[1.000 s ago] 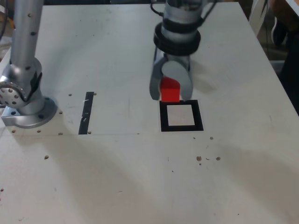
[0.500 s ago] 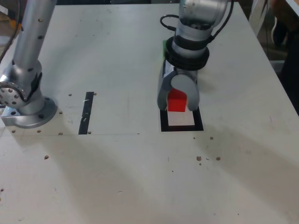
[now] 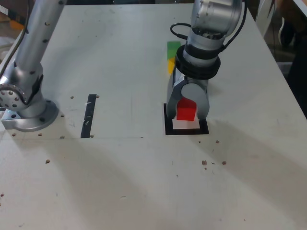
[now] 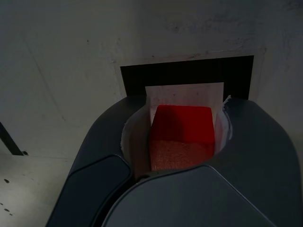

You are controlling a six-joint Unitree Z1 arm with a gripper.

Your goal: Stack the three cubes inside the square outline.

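Observation:
My gripper is shut on the red cube and holds it right over the square outline, whose white centre it mostly covers. From the wrist view, the red cube sits between the grey jaws, with the square outline and its white centre just beyond. I cannot tell whether the cube touches the table. Behind the arm, at the back, a green cube and a yellow cube lie close together, the yellow one partly hidden by the wrist.
The arm's metal base stands at the exterior view's left. A short black tape strip lies between the base and the outline. Small specks dot the white table in front.
The gripper has come forward and down with the red cube, from behind the outline's back edge to over its centre. The green and yellow cubes have come into sight behind it.

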